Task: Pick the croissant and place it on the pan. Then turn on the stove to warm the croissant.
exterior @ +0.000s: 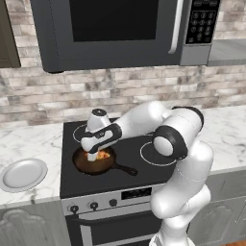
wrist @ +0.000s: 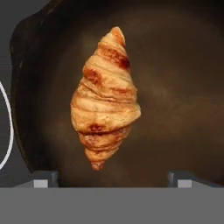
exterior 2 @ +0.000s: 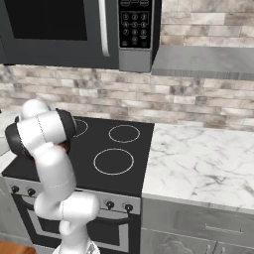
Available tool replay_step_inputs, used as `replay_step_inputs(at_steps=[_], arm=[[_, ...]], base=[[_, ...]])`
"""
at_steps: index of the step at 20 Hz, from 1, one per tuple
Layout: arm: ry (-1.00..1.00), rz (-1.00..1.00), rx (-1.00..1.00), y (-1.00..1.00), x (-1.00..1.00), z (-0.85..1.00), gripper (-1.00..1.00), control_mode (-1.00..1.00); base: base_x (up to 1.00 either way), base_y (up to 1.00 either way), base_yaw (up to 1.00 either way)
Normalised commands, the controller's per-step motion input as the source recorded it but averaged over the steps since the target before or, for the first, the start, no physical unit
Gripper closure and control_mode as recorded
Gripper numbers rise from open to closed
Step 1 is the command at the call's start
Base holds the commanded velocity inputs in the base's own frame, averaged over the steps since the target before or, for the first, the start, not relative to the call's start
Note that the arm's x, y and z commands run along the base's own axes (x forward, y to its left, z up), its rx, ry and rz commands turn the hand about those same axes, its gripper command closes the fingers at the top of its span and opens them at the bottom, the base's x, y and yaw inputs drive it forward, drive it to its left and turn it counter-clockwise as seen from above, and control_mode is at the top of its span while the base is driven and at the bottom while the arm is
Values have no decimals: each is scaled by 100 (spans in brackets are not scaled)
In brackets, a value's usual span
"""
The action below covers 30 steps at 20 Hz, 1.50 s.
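The croissant lies in the pan, near its middle, long axis running from 12 to 6 o'clock in the hand view; the fingers stand wide apart, one at 7 and one at 5 o'clock, neither touching the pastry; from the left base view the pan sits on the stove, handle toward 4 o'clock; a grey plate rests on the countertop at the stove's 9 o'clock.

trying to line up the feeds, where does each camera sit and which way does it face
Left base view: behind the arm's left, looking down at the stove; arm over the pan.
Right base view: behind its right, same stove; the arm's elbow shows.
Hand view: on the hand, facing into the pan at the croissant; the open gripper at the bottom.
Shared: left and hand views show pan and croissant.
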Motion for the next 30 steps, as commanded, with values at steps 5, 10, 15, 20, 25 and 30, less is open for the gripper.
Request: replay_step_inputs(at_steps=[5,10,15,20,25,30], arm=[[0,-5,0,13,-32,59,-100,-100],[-1,1,0,10,-28,61,-100,-100],[-11,7,-2,0,-55,46,-100,-100],[-18,5,-3,0,-79,23,-100,-100],[-20,3,-4,0,-97,0,-100,-100],[-17,0,-3,0,-100,3,-100,-100]], base=[[0,0,0],[0,0,0],[0,0,0],[0,0,0],[0,0,0],[0,0,0]])
